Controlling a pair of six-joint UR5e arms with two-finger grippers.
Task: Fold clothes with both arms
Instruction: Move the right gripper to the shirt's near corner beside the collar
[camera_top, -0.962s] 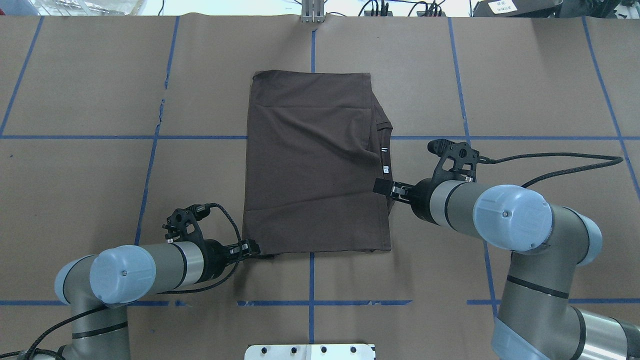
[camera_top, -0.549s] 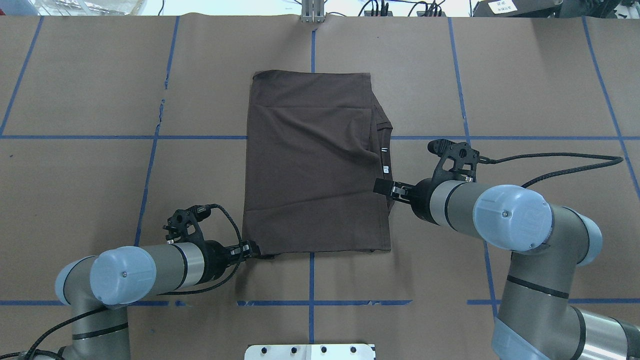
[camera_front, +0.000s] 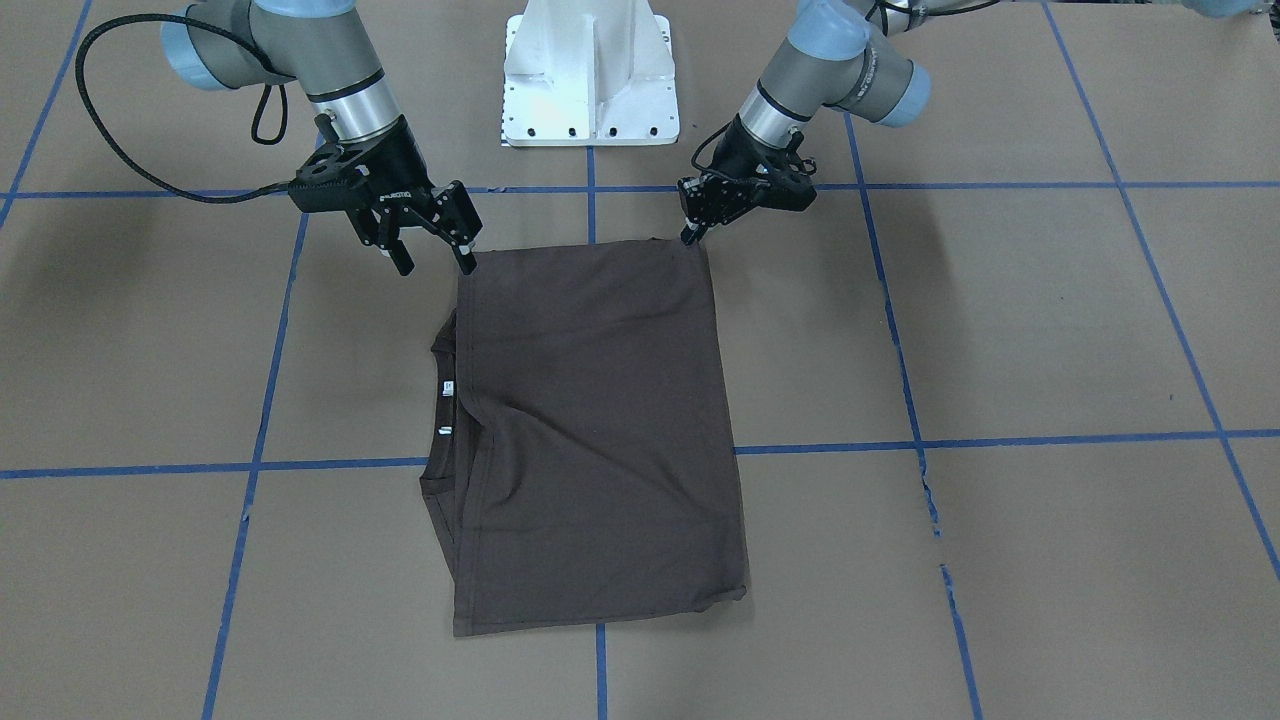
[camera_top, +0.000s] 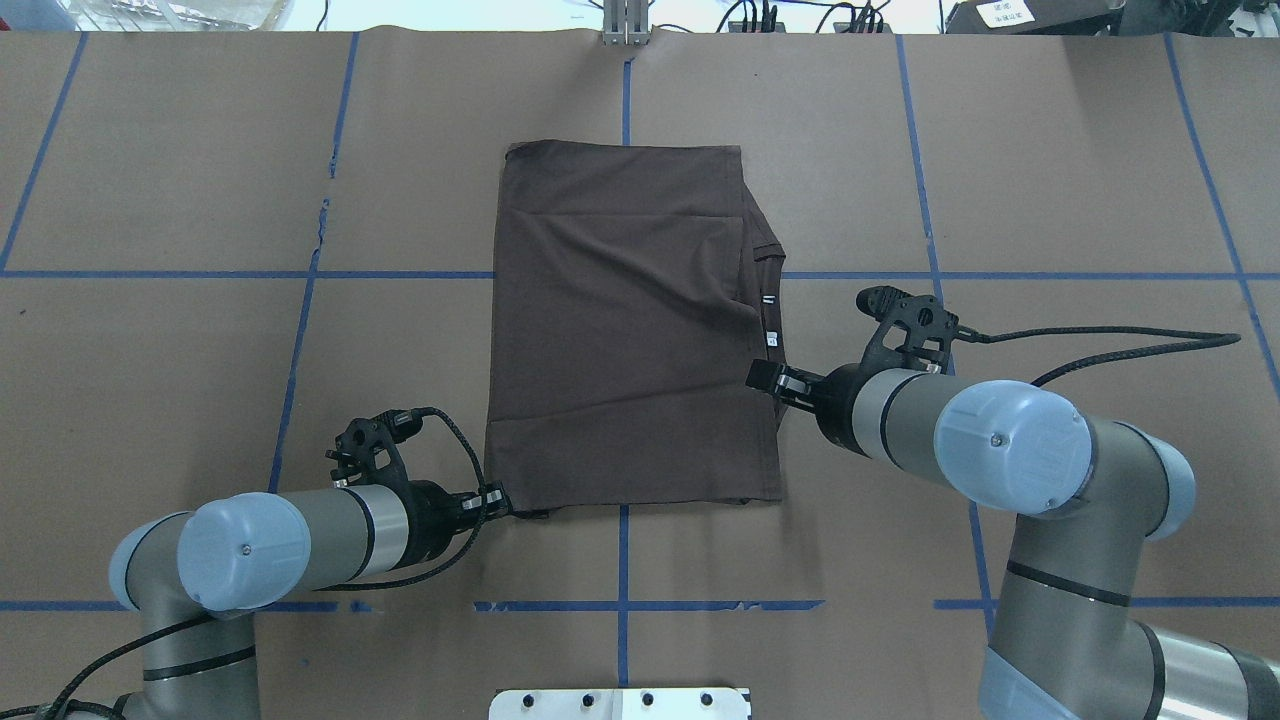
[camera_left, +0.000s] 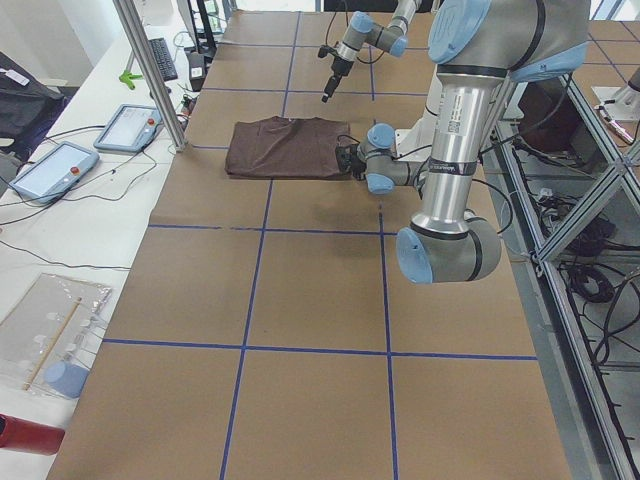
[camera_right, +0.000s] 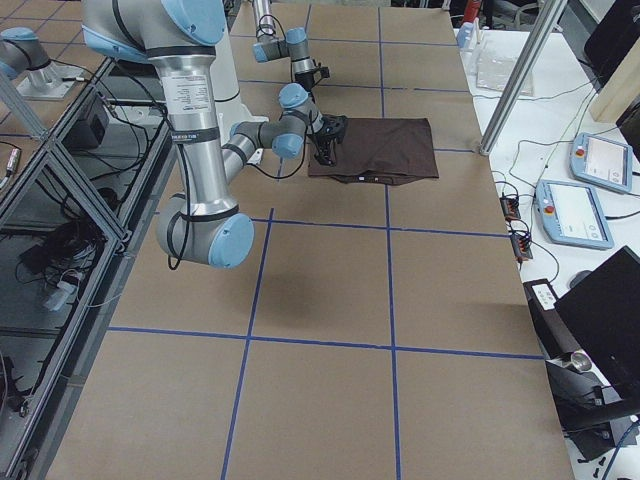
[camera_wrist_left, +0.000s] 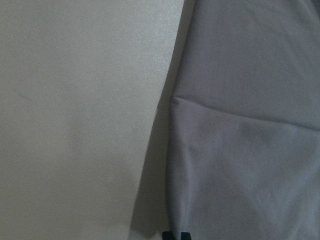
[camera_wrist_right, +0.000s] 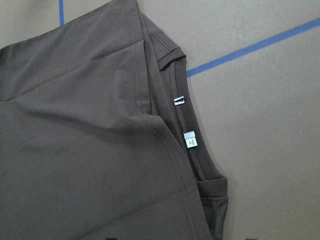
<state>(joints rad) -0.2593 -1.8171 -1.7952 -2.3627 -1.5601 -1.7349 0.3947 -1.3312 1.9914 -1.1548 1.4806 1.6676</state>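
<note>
- Brown paper (camera_top: 160, 150) covers the whole tabletop.
- Blue tape (camera_top: 150, 273) runs across the paper in a grid of large rectangles, and it is torn or patchy in places.
- A white pedestal (camera_front: 590, 90) stands at the table's edge, with a row of dark bolts along its foot.
- A metal post (camera_left: 150, 70) rises at the table's far edge.
- Two pendants (camera_left: 128, 127), each with a pale screen and a red button, lie on the white bench beyond the post.
- A keyboard (camera_left: 162, 58) lies farther along that bench.
- A clear bag (camera_left: 50, 325) holding a thin stick lies on the bench.
- A red cylinder (camera_left: 25, 438) lies near the bag, at the picture's corner.
- Cable loops (camera_left: 598, 283) lie on the floor inside a metal frame.
</note>
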